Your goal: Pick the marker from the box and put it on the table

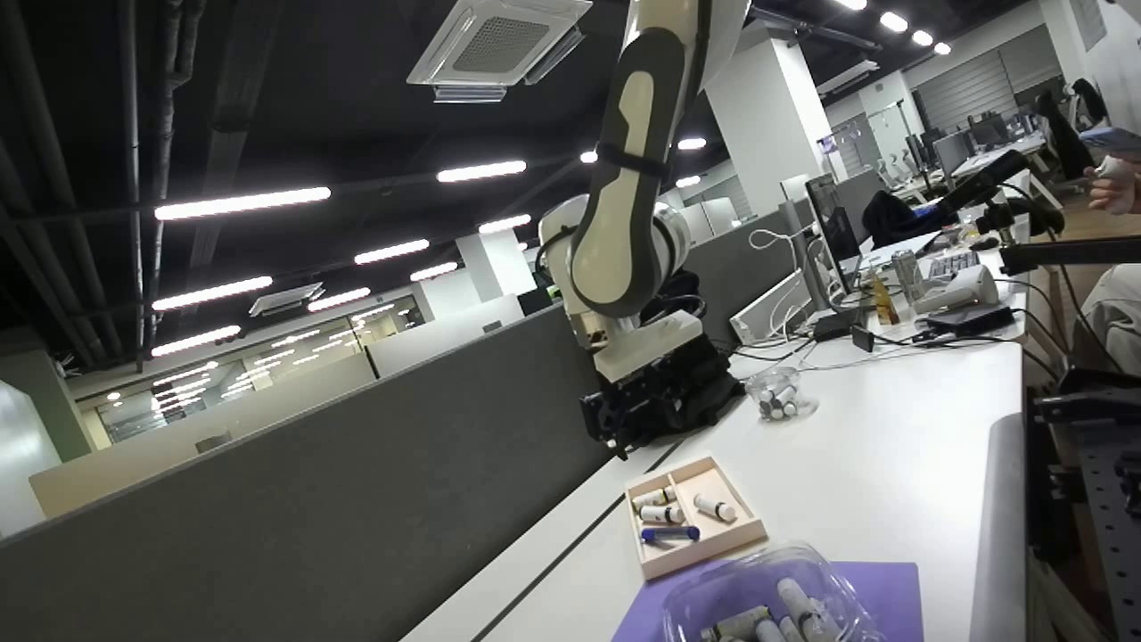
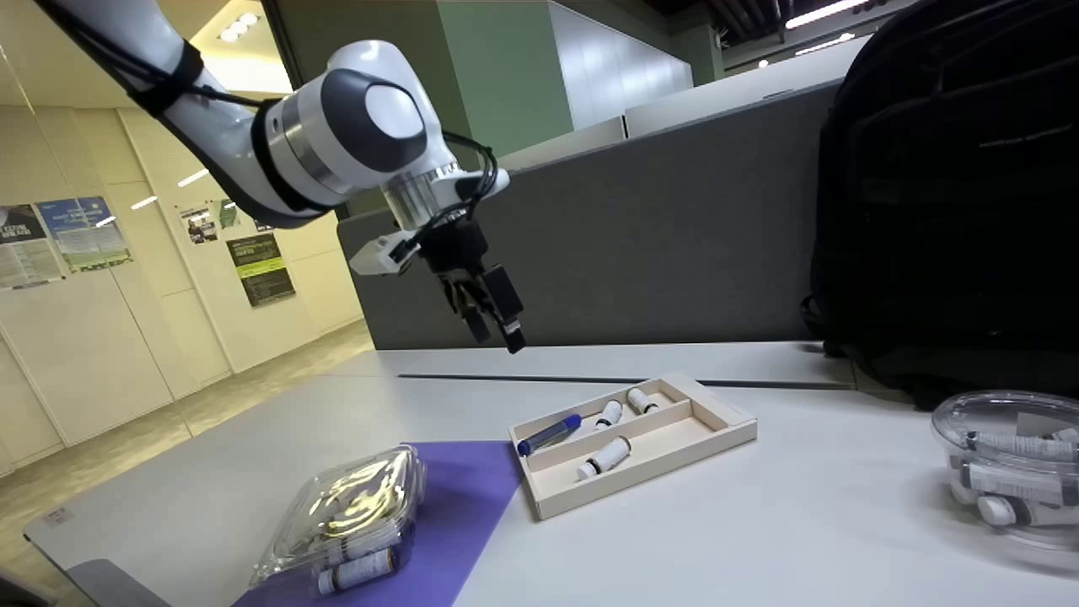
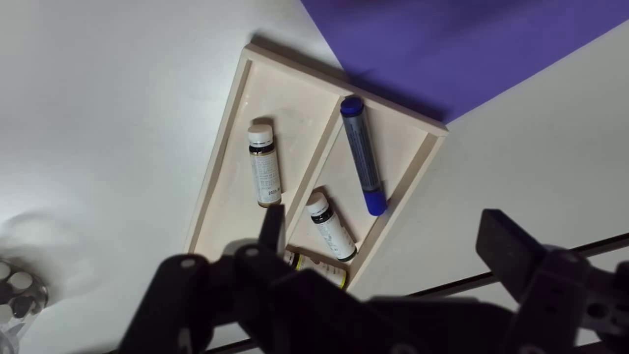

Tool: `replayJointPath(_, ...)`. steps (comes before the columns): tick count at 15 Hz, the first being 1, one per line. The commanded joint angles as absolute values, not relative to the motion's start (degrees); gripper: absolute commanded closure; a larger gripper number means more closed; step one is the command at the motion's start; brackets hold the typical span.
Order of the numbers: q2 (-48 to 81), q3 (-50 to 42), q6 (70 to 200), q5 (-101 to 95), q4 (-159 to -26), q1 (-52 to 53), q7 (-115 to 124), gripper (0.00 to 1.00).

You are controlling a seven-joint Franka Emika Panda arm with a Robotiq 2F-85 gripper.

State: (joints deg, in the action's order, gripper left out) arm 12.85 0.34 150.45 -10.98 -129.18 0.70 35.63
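Note:
The tan box (image 1: 706, 551) with two compartments lies on the white table (image 1: 900, 437); it shows in an exterior view (image 2: 657, 474) and in the wrist view (image 3: 300, 101). The blue marker (image 3: 363, 150) lies slanted in one compartment, its end resting by the divider; it shows in both exterior views (image 1: 670, 533) (image 2: 550, 435). Two white bottles share its compartment, and another bottle (image 3: 265, 167) lies in the other compartment. My gripper (image 3: 385, 221) is open and empty, above the table at the partition side of the box. It shows in both exterior views (image 1: 617, 446) (image 2: 497, 335).
A purple sheet (image 2: 472, 489) touches the box's end and bears a clear plastic container (image 2: 354, 514) with bottles. A round clear tub (image 2: 1011, 472) of bottles stands beyond the box's other end. A dark grey partition (image 1: 428, 455) and a black backpack (image 2: 952, 211) border the table.

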Motion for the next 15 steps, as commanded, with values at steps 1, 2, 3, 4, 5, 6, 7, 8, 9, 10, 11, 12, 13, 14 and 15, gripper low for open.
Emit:
replayJointPath(1, 20.17, -1.92, 151.20, -7.91, -123.22, 2.00, 33.50, 0.00)
replayJointPath(2, 22.05, -2.06, 151.21, -6.45, -121.92, 2.05, 32.43, 0.00)
replayJointPath(3, 23.72, -2.18, 150.97, -5.04, -120.68, 2.11, 31.41, 0.00)
replayJointPath(4, 25.61, -2.38, 150.63, -3.76, -119.29, 2.25, 30.52, 0.00)
replayJointPath(5, 27.18, -2.52, 150.47, -2.48, -118.09, 2.39, 29.55, 0.00)
replayJointPath(6, 28.80, -2.60, 150.32, -1.28, -116.82, 2.49, 28.44, 0.00)
replayJointPath(7, 30.19, -2.66, 150.12, -0.38, -115.72, 2.65, 27.50, 0.00)
replayJointPath(8, 31.49, -2.77, 149.91, 0.25, -114.64, 2.88, 26.74, 0.00)
replayJointPath(9, 32.56, -2.88, 149.67, 0.79, -113.71, 3.09, 26.06, 0.00)
replayJointPath(10, 33.56, -3.08, 149.42, 1.11, -112.84, 3.36, 25.57, 0.00)
replayJointPath(11, 34.43, -3.22, 149.24, 1.49, -112.08, 3.58, 25.14, 0.00)
replayJointPath(12, 35.29, -3.44, 149.07, 1.57, -111.41, 3.85, 24.84, 0.00)
replayJointPath(13, 36.03, -3.53, 148.81, 1.70, -110.79, 3.99, 24.49, 0.00)
replayJointPath(14, 36.77, -3.65, 148.59, 1.82, -110.19, 4.14, 24.29, 0.00)
replayJointPath(15, 37.34, -3.71, 148.40, 1.97, -109.78, 4.22, 23.92, 0.00)
